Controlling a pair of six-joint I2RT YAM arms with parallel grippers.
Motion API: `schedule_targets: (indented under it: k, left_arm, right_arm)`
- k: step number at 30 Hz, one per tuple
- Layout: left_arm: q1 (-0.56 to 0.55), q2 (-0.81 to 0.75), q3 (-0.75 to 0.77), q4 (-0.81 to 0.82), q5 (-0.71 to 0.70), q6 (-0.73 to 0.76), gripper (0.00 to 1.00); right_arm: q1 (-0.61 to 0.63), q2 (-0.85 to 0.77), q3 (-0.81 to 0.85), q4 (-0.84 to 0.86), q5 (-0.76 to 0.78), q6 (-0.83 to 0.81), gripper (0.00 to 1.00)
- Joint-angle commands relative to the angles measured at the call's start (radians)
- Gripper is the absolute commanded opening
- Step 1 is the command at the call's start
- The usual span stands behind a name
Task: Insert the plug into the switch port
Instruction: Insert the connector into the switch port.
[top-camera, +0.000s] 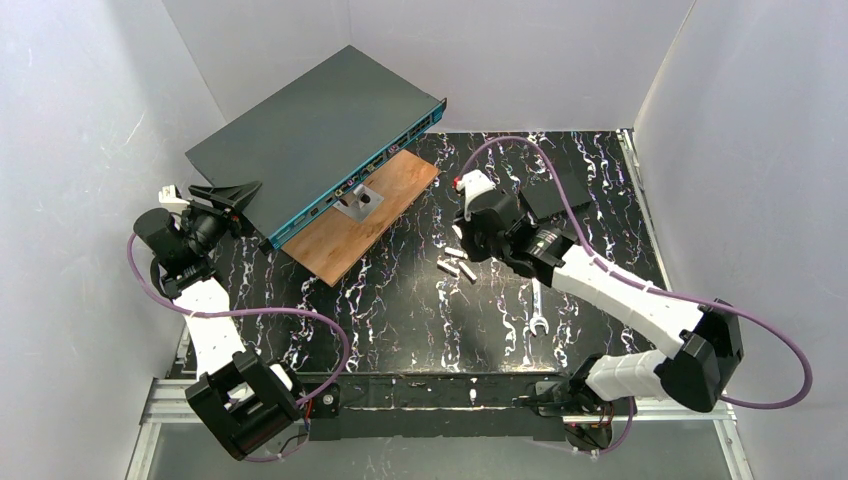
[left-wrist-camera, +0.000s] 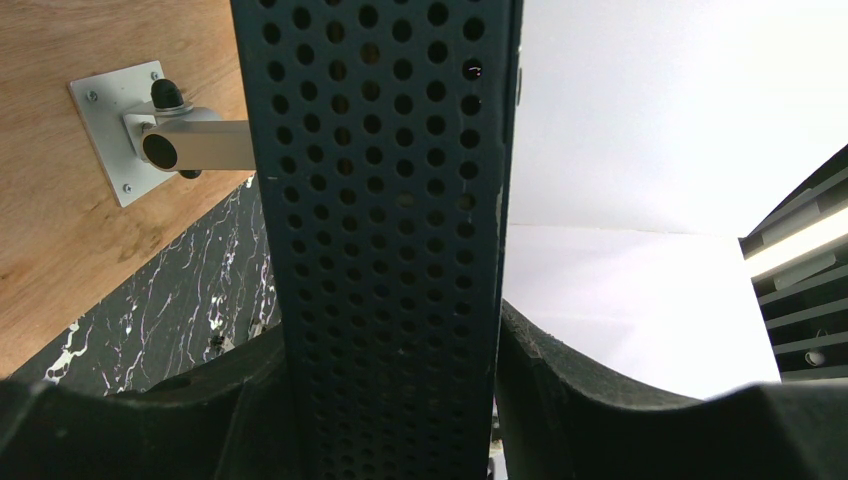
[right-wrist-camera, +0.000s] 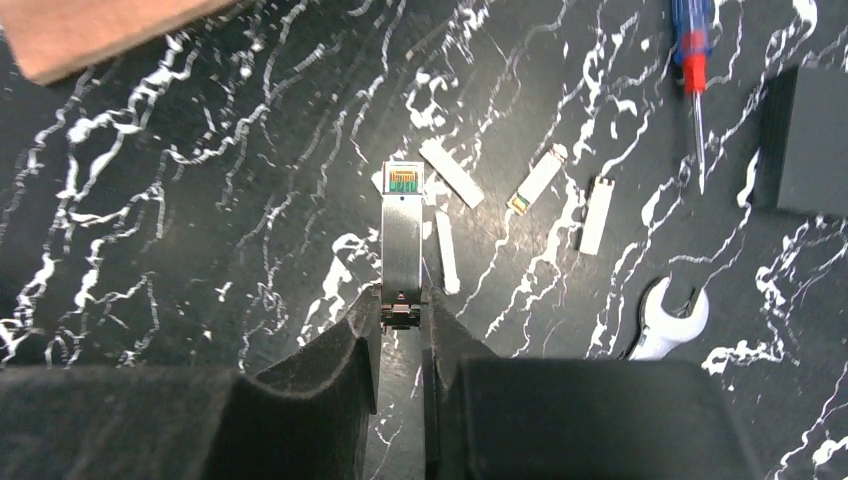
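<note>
One plug (right-wrist-camera: 402, 240) pinched in right claw (right-wrist-camera: 402, 308); left claw (left-wrist-camera: 390, 395) clamps switch (left-wrist-camera: 385, 190).

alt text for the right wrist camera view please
The right gripper clamps a slim silver metal plug, contact end pointing away, over a black white-veined table. Beyond lie loose silver plugs, a silver open-ended wrench and a red-and-blue screwdriver.

Plain white walls (top-camera: 500, 60) around a black, white-veined marbled tabletop (top-camera: 420, 310)
</note>
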Motion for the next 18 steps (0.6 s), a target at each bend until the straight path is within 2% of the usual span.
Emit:
schedule_targets:
  k: [1, 13, 18]
  left_arm:
    - [-0.02, -0.023, -0.008, -0.019, 0.092, 0.076, 0.0]
    - [-0.022, -0.023, -0.01, -0.017, 0.091, 0.079, 0.0]
    - [-0.022, -0.024, -0.012, -0.017, 0.09, 0.079, 0.0]
  right_arm:
    - [0.021, 0.038, 0.145, -0.075, -0.037, -0.053, 0.01]
    - [0.102, 0.217, 0.486, -0.187, -0.062, -0.092, 0.01]
    - [0.124, 0.275, 0.575, -0.191, -0.083, -0.11, 0.01]
